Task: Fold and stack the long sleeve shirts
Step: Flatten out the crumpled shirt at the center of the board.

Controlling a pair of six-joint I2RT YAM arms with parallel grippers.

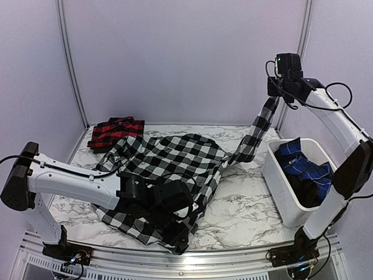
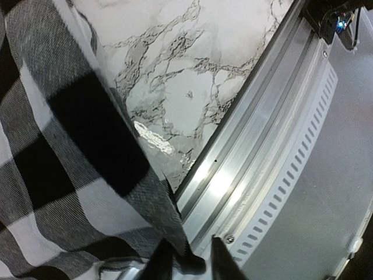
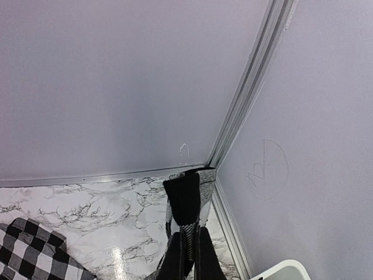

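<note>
Top view: we are seeing black-and-white shirt lying spread and bumpy on table. One sleeve is hanging stretched up toward far right corner. Red shirt is sitting folded at far left. Bin is holding blue clothes at right.

Left wrist view: left gripper is sitting at near hem, beside metal rail. Fingers are standing a little apart, cloth between. We are not able to tell if it is pinching.

Right wrist view: right gripper is pinching sleeve end, fingers pressed together.

We are guessing shirt is soft, light and floppy. Holding corners and cuffs is looking best.
</note>
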